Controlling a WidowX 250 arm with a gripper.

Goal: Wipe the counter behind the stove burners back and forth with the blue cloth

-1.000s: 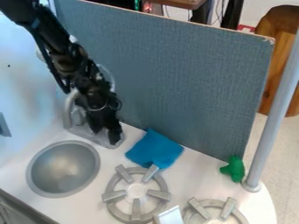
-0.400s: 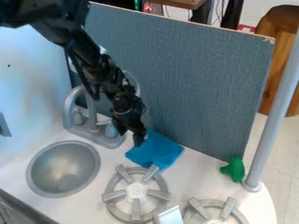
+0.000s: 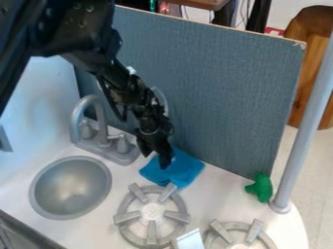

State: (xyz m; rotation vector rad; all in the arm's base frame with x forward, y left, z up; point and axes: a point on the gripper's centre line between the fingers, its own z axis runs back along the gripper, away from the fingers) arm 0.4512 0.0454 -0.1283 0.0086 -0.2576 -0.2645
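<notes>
The black gripper hangs at the left part of the blue cloth, its tips overlapping the cloth in the camera view. Whether they touch it I cannot tell. The cloth lies on the white counter, between the grey-blue back panel and the left burner. Part of its upper left side is hidden behind the gripper.
Left of the gripper stand the grey faucet and the round sink. Below the cloth is a grey burner, with a second burner beside it. A green object sits by the grey pole. The back panel rises behind.
The gripper has moved right and slightly down, from in front of the faucet to over the blue cloth. The faucet now shows fully. The cloth has not visibly moved.
</notes>
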